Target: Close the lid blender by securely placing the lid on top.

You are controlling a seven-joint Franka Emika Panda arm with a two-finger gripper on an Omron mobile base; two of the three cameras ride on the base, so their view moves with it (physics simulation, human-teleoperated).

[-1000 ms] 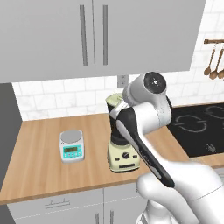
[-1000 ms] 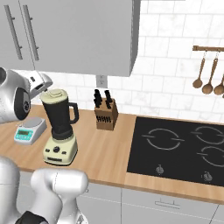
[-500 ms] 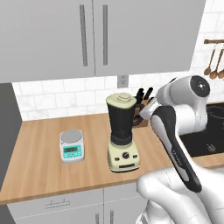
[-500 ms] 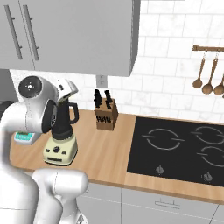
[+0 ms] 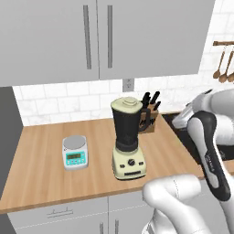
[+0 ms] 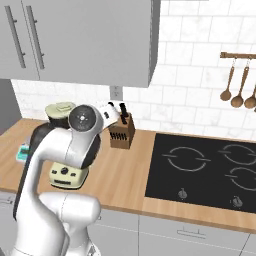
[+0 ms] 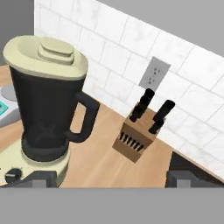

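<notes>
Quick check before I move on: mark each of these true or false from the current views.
1. The lid sits on top of the blender. True.
2. The gripper is shut on the lid. False: its fingers stand open and apart from it, holding nothing.
3. The knife block stands by the tiled wall, beside the blender. True.
4. The scale is on the hob. False: it rests on the wooden counter.
</notes>
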